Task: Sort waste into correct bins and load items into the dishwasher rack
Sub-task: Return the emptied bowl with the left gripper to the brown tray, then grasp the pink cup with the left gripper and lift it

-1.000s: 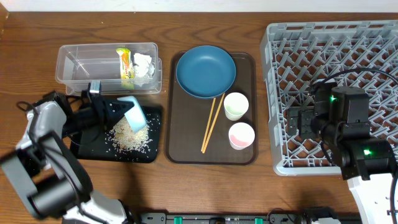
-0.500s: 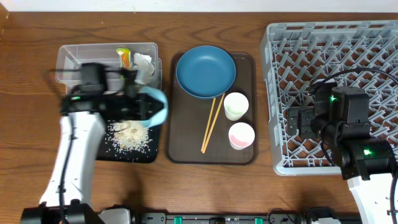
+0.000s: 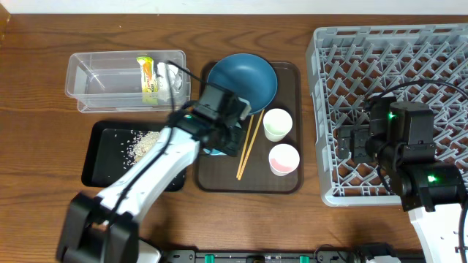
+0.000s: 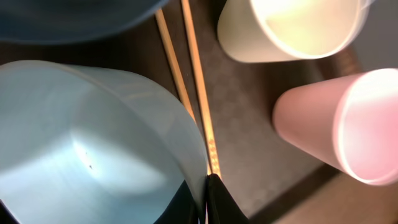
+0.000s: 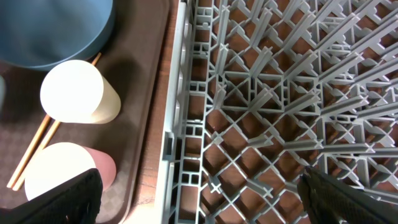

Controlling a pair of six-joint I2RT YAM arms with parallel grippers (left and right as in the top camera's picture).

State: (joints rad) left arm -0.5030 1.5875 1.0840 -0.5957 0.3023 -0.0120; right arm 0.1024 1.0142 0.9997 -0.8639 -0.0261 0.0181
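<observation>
- The left end effector (image 4: 205, 198) is pinched shut on the rim of the small light blue bowl (image 4: 93, 143). It holds the bowl tilted, low over the brown tray (image 3: 289, 183), just left of the chopsticks (image 4: 194, 87).
- The grip is a thin pinch on a smooth, curved wall. A quick swing toward the dishwasher rack (image 3: 409, 51) could make the bowl pivot or slide out and drop onto the tray.
- The bowl's edge hangs right beside the chopsticks. A low carry could catch them and flick them off the tray or against the cups.
- The pale cup (image 3: 277, 123) and the pink cup (image 3: 284, 158) stand between the bowl and the rack. A direct, low path risks tipping either one, so lifting clear first seems wise.
- The right end effector (image 5: 199, 186) hovers over the rack's near edge with its jaws spread wide and nothing in them. The left arm reaching in there could collide with it.
- Any grains clinging inside the bowl would end up in the rack and not with the rice scraps (image 3: 142, 142) on the black tray (image 3: 99, 157).
- The snack wrapper (image 3: 148, 79) in the clear tub (image 3: 95, 77) carries coloured print, but it is too small to read. No other label, brand or writing shows.
</observation>
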